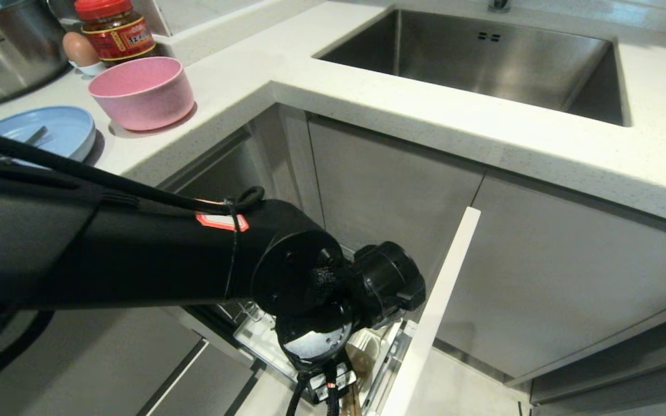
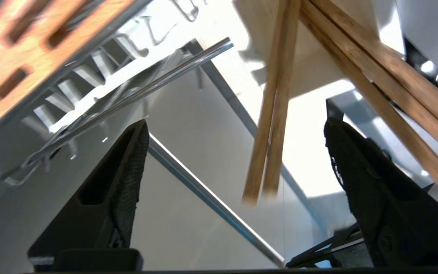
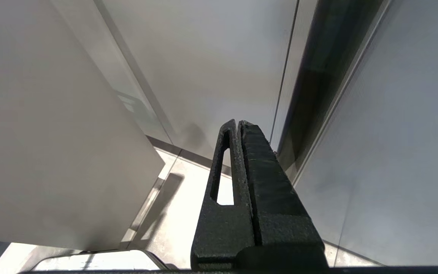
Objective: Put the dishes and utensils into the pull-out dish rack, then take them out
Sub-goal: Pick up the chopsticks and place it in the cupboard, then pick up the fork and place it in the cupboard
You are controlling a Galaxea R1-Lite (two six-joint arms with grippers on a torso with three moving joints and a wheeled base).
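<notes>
The left arm reached down from the counter level into the pulled-out dish rack below the corner of the worktop. The left gripper stood with its jaws spread wide, and nothing was held between them. A pair of wooden chopsticks stood between the two fingers without touching either one, their lower ends in the white utensil cup. Further wooden sticks leaned across beside the pair, near one finger. The slotted wooden strip and the chrome wires of the rack lay to the other side of the gripper.

The narrow white front panel of the rack stood out from the grey cabinet fronts.

On the countertop, the pink bowl sat upright, just beside the light-blue plate. A slim grey utensil lay on the plate; its type could not be told. A steel pot, a red-lidded jar and an egg stood behind them. The steel sink lay well apart, to the right.

The right gripper hung beside the cabinet fronts with its fingers pressed together, holding nothing.
</notes>
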